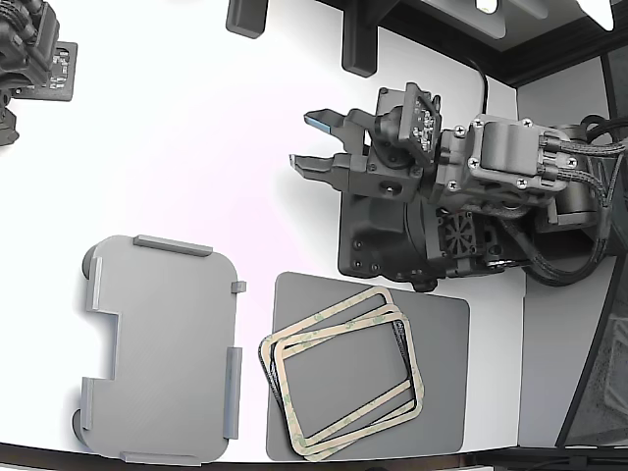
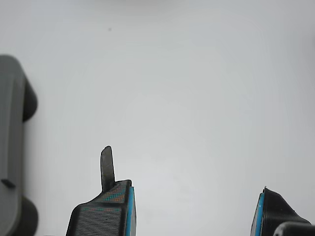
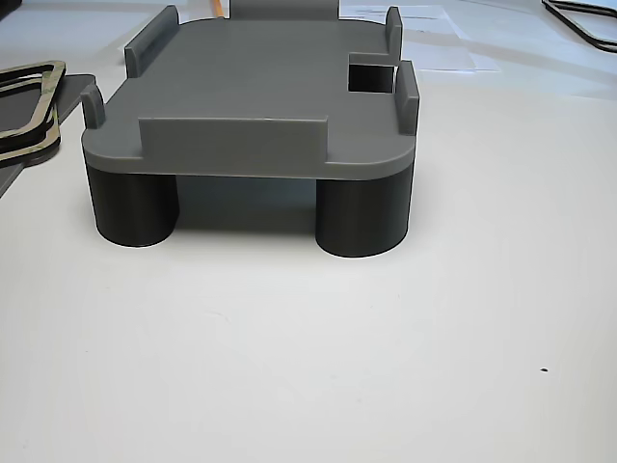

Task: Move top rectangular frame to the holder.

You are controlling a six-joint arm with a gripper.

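Note:
The holder, a light grey tray with raised edge tabs and a stepped notch, stands at the exterior view's lower left. It also shows in the other view on dark round legs, and its edge shows in the wrist view. The top rectangular frame, tan-beige, lies on a skewed stack of similar frames on a dark grey mat. The stack's edge shows in the other view. My gripper is open and empty over the white table, apart from both the frames and the holder. Its fingers show in the wrist view with nothing between them.
The arm's dark base stands right behind the mat. A second arm sits at the exterior view's upper left. Black brackets line the far edge. Another dark-edged frame lies far off in the other view.

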